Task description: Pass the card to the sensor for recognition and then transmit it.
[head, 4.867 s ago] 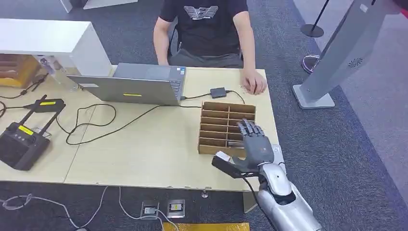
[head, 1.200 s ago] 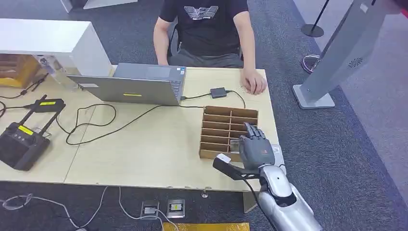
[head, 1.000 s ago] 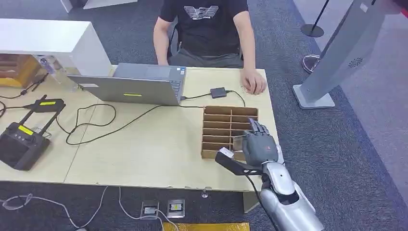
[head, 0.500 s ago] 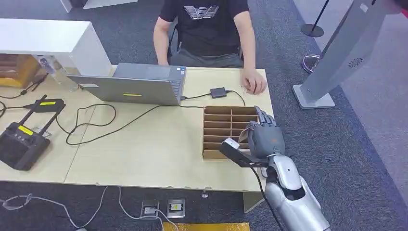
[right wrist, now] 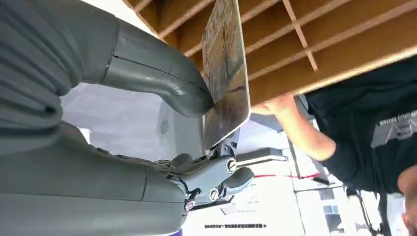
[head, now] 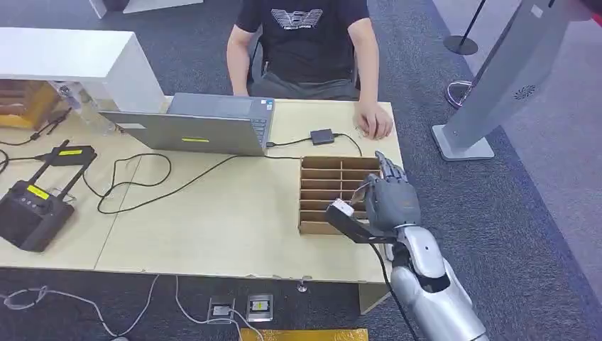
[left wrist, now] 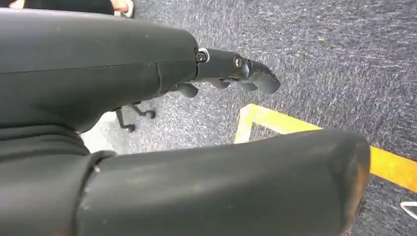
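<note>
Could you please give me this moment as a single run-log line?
right hand: pinches flat printed card | position: above brown slotted cardboard organizer | left hand: hangs over floor, empty | person's hand: rests on table

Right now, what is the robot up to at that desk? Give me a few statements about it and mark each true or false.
1. The right hand pinches a card. True.
2. That hand is over the wooden divider box. True.
3. The laptop lies shut flat. False: it stands open.
4. The person's hand grips the card. False: it rests on the table.
5. The left hand holds a card. False: it holds nothing.
</note>
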Controlling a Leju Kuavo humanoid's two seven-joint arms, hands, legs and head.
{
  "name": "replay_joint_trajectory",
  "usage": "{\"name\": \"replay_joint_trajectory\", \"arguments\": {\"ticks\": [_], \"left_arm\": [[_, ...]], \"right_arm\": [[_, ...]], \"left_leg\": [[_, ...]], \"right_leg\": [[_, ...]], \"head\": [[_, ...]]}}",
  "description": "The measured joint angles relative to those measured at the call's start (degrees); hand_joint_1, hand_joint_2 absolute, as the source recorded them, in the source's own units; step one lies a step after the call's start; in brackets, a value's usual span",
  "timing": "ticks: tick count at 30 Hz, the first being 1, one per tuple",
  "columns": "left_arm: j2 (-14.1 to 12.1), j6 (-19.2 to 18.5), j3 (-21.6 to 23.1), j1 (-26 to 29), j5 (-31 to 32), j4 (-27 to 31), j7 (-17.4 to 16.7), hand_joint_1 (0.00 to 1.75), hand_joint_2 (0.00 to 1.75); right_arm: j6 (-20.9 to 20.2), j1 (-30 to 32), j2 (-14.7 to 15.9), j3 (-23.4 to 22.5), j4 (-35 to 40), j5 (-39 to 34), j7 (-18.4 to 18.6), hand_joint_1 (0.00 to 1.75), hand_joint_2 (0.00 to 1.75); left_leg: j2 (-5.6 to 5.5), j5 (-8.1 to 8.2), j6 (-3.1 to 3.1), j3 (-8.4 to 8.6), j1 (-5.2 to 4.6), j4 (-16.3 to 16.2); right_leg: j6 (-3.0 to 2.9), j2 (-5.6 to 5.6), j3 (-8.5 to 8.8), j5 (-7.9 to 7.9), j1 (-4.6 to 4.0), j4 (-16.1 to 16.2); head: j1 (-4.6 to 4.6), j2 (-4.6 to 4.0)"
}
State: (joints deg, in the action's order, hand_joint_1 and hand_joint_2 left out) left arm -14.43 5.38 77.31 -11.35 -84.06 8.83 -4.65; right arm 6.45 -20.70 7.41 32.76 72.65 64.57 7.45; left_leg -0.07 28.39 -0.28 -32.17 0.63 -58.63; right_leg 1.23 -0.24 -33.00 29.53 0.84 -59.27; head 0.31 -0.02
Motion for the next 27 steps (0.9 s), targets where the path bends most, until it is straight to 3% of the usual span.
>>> {"name": "replay_joint_trajectory", "arguments": {"ticks": [16,23,27], "left_arm": [[0.0,0.6,0.0,0.1,0.0,0.0,-0.3,0.0,0.0],[-0.2,0.0,0.0,0.1,0.9,0.0,-0.3,0.0,0.0],[-0.4,-1.1,0.0,0.0,2.5,0.0,-0.2,0.0,0.0]], "right_arm": [[0.1,-5.6,-0.7,-3.0,3.8,0.5,0.8,1.75,1.75],[0.7,-9.8,-5.1,-4.2,2.7,6.6,1.9,1.75,1.75],[3.0,-13.6,-7.9,-4.3,-2.0,8.7,1.7,1.75,1.75]], "left_leg": [[-0.01,0.0,0.0,-0.02,0.0,0.0],[-0.01,-0.01,-0.01,-0.01,0.02,0.0],[-0.01,-0.01,-0.01,-0.01,0.02,0.0]], "right_leg": [[0.0,0.0,0.0,0.0,0.0,0.0],[0.0,-0.02,-0.01,0.0,-0.02,-0.1],[0.0,0.02,-0.02,0.0,-0.02,-0.1]], "head": [[0.0,0.0],[0.0,0.0],[0.0,0.0]]}}
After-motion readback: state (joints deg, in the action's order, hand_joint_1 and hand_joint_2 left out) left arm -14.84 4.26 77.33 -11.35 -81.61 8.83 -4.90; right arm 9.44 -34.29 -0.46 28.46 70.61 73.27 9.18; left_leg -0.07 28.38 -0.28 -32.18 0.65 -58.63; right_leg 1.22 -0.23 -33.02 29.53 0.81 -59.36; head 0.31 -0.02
